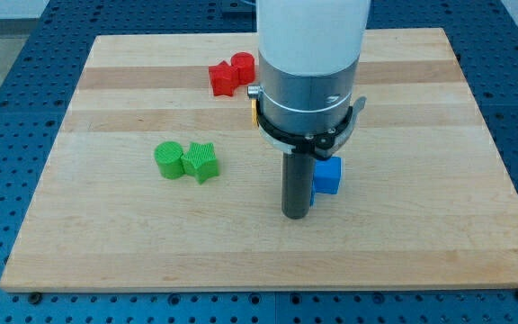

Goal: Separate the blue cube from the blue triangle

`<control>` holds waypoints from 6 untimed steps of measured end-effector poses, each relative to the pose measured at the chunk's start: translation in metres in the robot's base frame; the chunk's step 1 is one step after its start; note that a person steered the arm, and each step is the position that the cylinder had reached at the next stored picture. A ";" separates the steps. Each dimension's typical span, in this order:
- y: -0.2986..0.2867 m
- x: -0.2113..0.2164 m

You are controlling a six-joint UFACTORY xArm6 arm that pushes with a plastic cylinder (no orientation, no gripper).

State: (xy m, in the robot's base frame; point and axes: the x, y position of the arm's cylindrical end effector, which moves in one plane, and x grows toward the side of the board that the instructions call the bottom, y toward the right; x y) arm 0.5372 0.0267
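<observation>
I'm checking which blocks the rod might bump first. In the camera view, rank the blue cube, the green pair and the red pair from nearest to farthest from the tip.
Measured from my tip:
1. Blue cube, right beside the rod, on the view's right.
2. Green pair, toward the view's left.
3. Red pair, toward the view's top, by the board's far edge.

A robotics lab bench: a pale wooden board point(151, 99) lies on a blue perforated metal table point(25, 54) with a regular grid of mounting holes, and a white and silver robot arm point(308, 63) hangs over it among small plastic test blocks.
</observation>
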 end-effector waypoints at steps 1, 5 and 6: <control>0.000 0.000; 0.018 0.006; 0.041 -0.018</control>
